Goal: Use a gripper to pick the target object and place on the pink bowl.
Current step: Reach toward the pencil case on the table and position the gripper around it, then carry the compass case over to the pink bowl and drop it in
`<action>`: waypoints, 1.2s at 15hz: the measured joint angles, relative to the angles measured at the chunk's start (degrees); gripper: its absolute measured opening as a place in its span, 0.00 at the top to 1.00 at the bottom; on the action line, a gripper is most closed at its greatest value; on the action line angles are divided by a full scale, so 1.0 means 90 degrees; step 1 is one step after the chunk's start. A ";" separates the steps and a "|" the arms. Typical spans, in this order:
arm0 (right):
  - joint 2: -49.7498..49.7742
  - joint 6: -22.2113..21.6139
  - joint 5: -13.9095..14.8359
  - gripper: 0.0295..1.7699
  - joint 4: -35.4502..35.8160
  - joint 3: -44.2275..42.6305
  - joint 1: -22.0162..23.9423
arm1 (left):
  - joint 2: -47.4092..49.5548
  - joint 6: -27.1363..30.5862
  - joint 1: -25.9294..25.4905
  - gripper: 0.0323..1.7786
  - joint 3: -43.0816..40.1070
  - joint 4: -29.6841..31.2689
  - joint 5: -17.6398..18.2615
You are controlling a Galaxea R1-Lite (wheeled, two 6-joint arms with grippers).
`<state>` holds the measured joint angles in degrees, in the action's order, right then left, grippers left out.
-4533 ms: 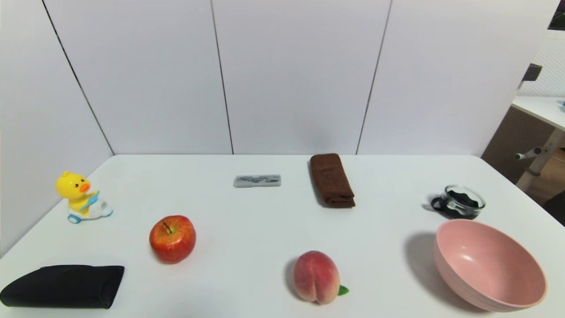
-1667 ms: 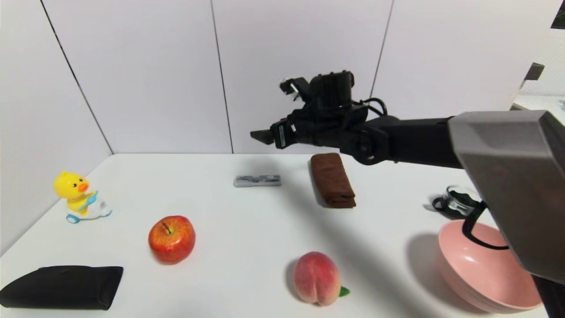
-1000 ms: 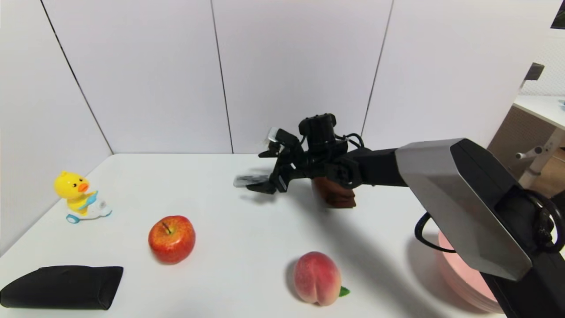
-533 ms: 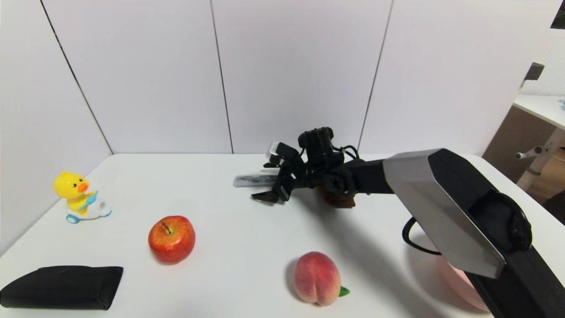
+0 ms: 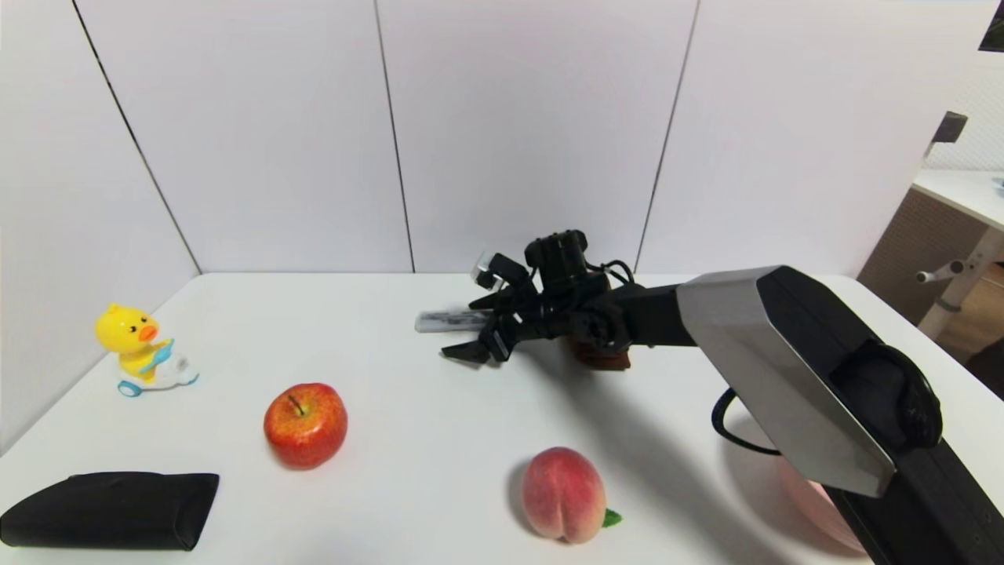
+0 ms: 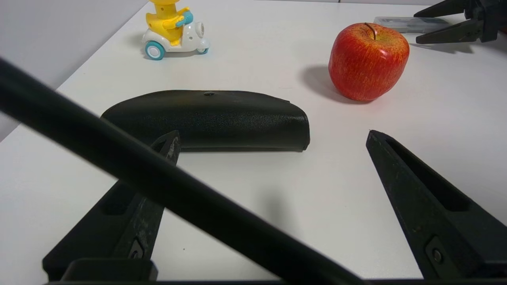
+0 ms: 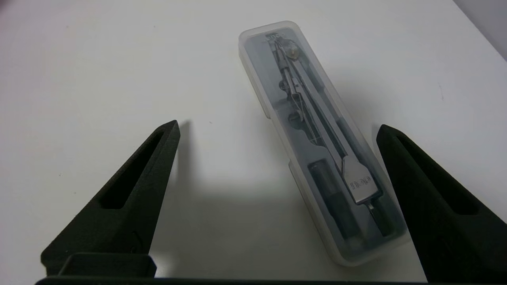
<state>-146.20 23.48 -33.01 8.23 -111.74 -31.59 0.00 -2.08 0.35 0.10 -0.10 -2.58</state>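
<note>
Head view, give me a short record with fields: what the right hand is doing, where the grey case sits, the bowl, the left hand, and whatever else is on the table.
right hand: open, low over the white table, one finger on each side of the case's near end
target: flat translucent grey rectangular case holding a metal compass, lying flat, not gripped
pink bowl: mostly hidden behind the right arm
left hand: open, idle near the black pouch
other items: red apple, peach, yellow duck toy, brown folded towel

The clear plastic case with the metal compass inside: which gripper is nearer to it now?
Right. The right gripper is open, low over the clear plastic case, which lies between its fingers, nearer one. The left gripper is open, far off by the black pouch.
</note>
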 joint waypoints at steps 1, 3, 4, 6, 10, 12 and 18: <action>0.0000 -0.0009 -0.0003 0.03 -0.0030 -0.0004 0.0000 | 0.0000 0.0000 0.0000 0.05 0.0000 0.0000 -0.0003; -0.0003 -0.0009 0.0003 0.03 -0.0045 -0.0004 0.0003 | 0.0000 0.0003 -0.0003 0.05 0.0000 0.0000 -0.0003; -0.0005 -0.0009 0.0008 0.03 -0.0045 -0.0007 0.0007 | 0.0000 0.0000 -0.0003 0.05 0.0000 0.0000 -0.0003; -0.0011 0.0000 0.0003 0.15 -0.0024 -0.0007 0.0019 | 0.0000 0.0000 -0.0003 0.05 0.0000 0.0000 -0.0003; -0.0008 -0.0003 0.0175 0.47 0.0009 -0.0007 0.0016 | 0.0000 0.0000 0.0000 0.05 0.0000 0.0000 0.0000; 0.0007 0.0000 0.0211 0.58 -0.0020 -0.0007 0.0007 | 0.0000 -0.0003 0.0000 0.05 0.0000 0.0000 0.0000; 0.0261 -0.0018 0.0223 0.70 -0.0035 0.0003 0.0027 | 0.0000 0.0000 0.0000 0.05 0.0000 0.0000 -0.0003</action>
<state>-143.85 23.32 -31.00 7.91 -111.71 -31.34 0.00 -2.08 0.35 0.10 -0.10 -2.61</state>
